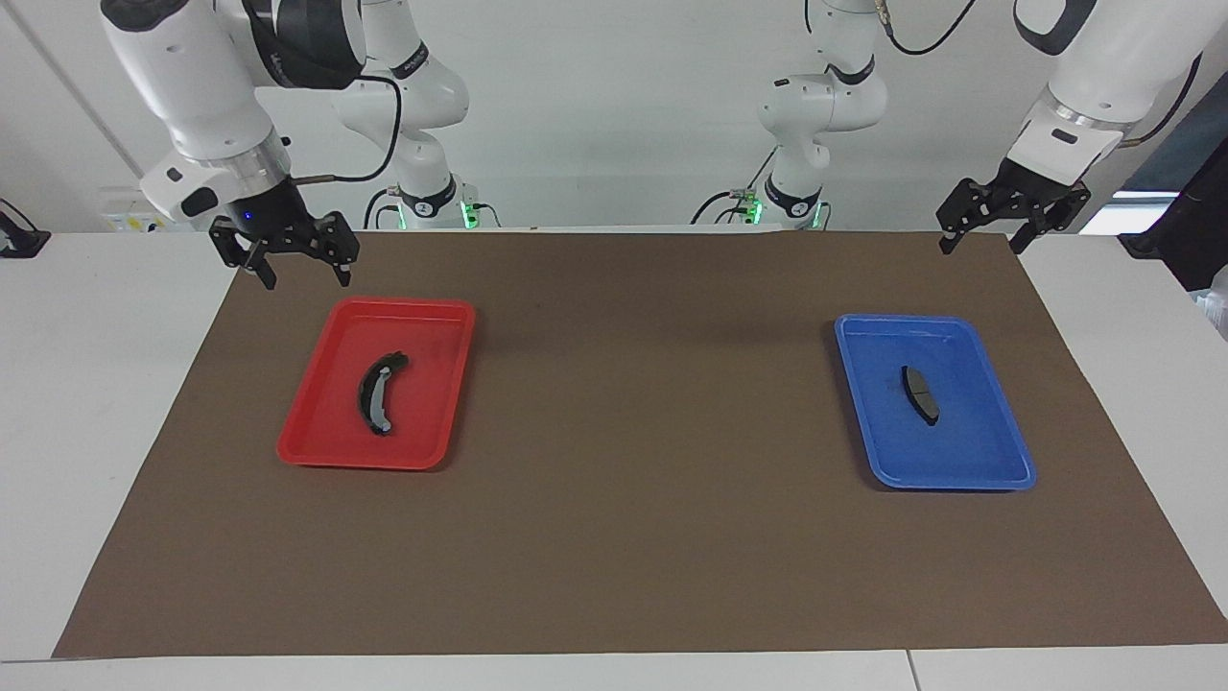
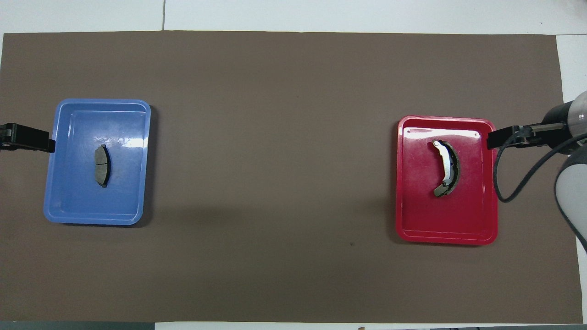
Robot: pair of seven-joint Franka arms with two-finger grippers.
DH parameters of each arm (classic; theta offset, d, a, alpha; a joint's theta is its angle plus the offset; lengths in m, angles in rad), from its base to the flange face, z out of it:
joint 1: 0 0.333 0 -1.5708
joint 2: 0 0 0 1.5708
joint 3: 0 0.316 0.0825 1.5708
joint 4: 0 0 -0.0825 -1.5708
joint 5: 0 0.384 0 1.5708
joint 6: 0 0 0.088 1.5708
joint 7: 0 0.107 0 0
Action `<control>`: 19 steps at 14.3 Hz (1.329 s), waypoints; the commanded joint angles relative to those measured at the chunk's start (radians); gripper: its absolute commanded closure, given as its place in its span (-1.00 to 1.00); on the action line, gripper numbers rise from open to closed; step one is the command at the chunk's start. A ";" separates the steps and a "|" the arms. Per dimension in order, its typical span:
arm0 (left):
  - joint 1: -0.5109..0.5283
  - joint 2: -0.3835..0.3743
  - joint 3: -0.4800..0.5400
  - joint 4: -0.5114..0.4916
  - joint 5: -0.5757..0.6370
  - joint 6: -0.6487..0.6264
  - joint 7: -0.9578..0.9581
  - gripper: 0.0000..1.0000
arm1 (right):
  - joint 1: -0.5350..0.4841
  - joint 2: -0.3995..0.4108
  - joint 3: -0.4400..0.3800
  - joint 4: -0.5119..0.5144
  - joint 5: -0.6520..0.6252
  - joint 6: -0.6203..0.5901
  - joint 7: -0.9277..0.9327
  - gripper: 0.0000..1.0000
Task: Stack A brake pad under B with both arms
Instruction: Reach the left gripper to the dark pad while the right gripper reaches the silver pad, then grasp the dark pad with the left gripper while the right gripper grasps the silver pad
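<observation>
Hanging up over the mat's edge at its own end of the table, the right gripper (image 1: 297, 259) has its fingers spread apart, nothing between them, clear of the red tray (image 1: 326, 451) just below it in the facing view. B (image 1: 377, 392), the curved crescent piece with its light strip, lies flat inside that red tray, near the middle, touching no wall. Wide open brown mat (image 1: 633, 432) runs between the two trays, bare all the way across. On to the blue tray (image 1: 998, 470): the A brake pad (image 1: 920, 393) rests flat in its centre, room on every side. Up over the mat's corner at its end, the left gripper (image 1: 988, 235) hovers with fingers parted, holding nothing. White tabletop (image 1: 96, 403) frames the mat, a pale wall beside the arm bases.
</observation>
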State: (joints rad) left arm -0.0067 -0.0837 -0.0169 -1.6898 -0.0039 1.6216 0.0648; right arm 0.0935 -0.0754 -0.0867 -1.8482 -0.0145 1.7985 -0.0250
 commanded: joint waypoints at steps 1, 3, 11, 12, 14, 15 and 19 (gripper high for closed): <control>0.008 -0.059 -0.002 -0.164 0.013 0.140 -0.006 -0.98 | -0.006 0.018 -0.001 -0.136 0.021 0.140 -0.010 -0.98; 0.017 -0.047 0.000 -0.247 0.013 0.261 -0.005 -0.98 | -0.012 0.072 -0.001 -0.181 0.086 0.201 -0.012 -0.98; 0.096 0.191 0.003 -0.375 0.013 0.589 0.033 -0.94 | -0.012 0.195 -0.002 -0.364 0.077 0.539 -0.070 -0.97; 0.108 0.211 0.003 -0.386 0.013 0.621 0.038 -0.94 | -0.017 0.209 -0.002 -0.365 0.076 0.542 -0.093 -0.95; 0.126 0.242 0.003 -0.421 0.013 0.685 0.041 -0.94 | -0.046 0.218 -0.002 -0.367 0.076 0.548 -0.136 -0.85; 0.132 0.248 0.003 -0.444 0.013 0.719 0.040 -0.92 | -0.046 0.218 -0.002 -0.374 0.076 0.548 -0.139 -0.72; 0.136 0.252 0.005 -0.528 0.013 0.803 0.033 -0.79 | -0.043 0.215 -0.002 -0.388 0.076 0.550 -0.138 -0.31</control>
State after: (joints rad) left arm 0.1203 0.1824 -0.0084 -2.1647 -0.0035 2.3682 0.0965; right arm 0.0580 0.1510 -0.0954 -2.2158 0.0542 2.3296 -0.1397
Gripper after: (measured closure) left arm 0.066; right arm 0.291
